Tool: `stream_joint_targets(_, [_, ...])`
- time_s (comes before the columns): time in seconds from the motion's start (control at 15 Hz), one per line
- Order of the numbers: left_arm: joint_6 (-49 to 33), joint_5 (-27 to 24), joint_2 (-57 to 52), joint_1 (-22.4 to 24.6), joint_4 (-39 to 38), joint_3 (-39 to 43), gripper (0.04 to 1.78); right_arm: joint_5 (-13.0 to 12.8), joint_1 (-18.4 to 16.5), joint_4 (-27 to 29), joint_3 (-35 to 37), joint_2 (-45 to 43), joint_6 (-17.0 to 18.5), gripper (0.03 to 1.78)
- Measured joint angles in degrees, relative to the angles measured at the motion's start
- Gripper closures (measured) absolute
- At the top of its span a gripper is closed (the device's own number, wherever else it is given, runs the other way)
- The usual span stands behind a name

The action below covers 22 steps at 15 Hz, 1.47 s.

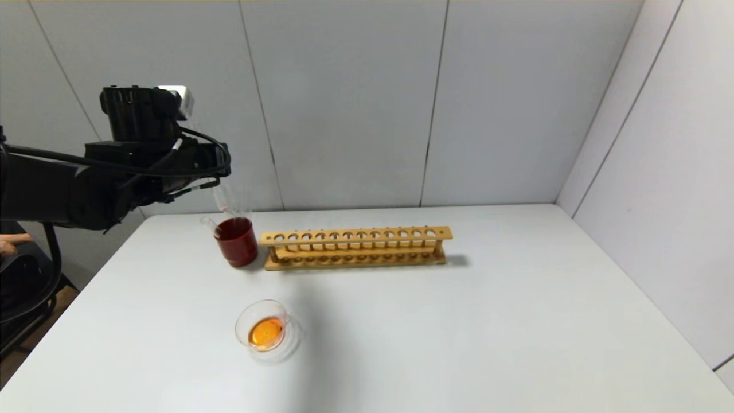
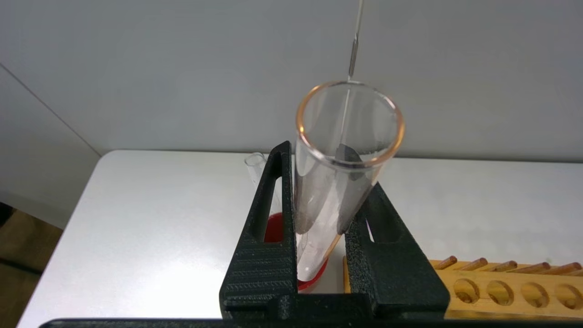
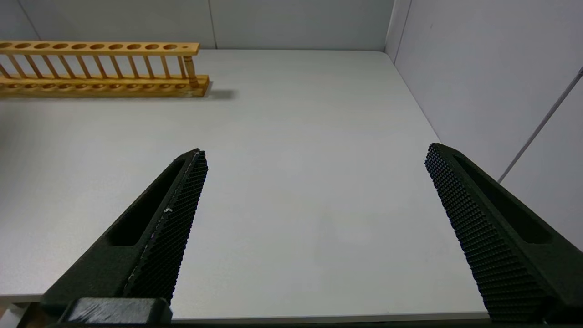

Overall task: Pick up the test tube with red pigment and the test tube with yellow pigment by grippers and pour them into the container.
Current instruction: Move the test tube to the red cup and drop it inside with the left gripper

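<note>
My left gripper (image 2: 328,182) is shut on a clear test tube (image 2: 337,173), held upright with its mouth up. Its rounded bottom hangs above the mouth of a dark red cup (image 2: 273,228). The tube shows only a faint orange tint at its rim, so I cannot tell which pigment it held. In the head view it hangs below the raised left arm as a tube (image 1: 232,201) over the cup (image 1: 236,241). A second clear tube (image 1: 207,221) leans in that cup. The container (image 1: 239,322), a clear glass dish, holds orange liquid near the table's front left. My right gripper (image 3: 317,150) is open over bare table.
A long wooden test tube rack (image 1: 355,246) stands to the right of the red cup with no tubes in its holes. Grey wall panels close off the back and right of the white table (image 1: 487,332). The table's left edge drops to the floor.
</note>
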Motion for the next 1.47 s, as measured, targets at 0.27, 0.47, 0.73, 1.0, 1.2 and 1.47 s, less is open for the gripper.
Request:
stream_joint_targets(0.27, [1.5, 0.1, 3.2, -1.1, -9.5, 4.3, 1.48, 0.0, 0.0, 0.0, 0.0, 0.0, 0.0, 0.06])
stream_joint_targets(0.47, [7.5, 0.1, 5.7, -1.5, -15.9, 7.5, 1.48, 0.0, 0.0, 0.0, 0.0, 0.0, 0.0, 0.06])
stream_joint_targets(0.73, [13.6, 0.1, 9.4, -2.5, -23.4, 9.5, 1.48, 0.0, 0.0, 0.0, 0.0, 0.0, 0.0, 0.06])
stream_joint_targets(1.0, [15.5, 0.1, 11.5, -3.7, -25.4, 10.8, 1.48, 0.0, 0.0, 0.0, 0.0, 0.0, 0.0, 0.06])
stream_joint_targets(1.2, [16.7, 0.2, 11.9, -3.9, -25.7, 11.8, 1.48, 0.0, 0.0, 0.0, 0.0, 0.0, 0.0, 0.06])
stream_joint_targets(1.47, [18.6, 0.3, 12.0, -3.8, -25.8, 12.6, 1.48, 0.0, 0.0, 0.0, 0.0, 0.0, 0.0, 0.06])
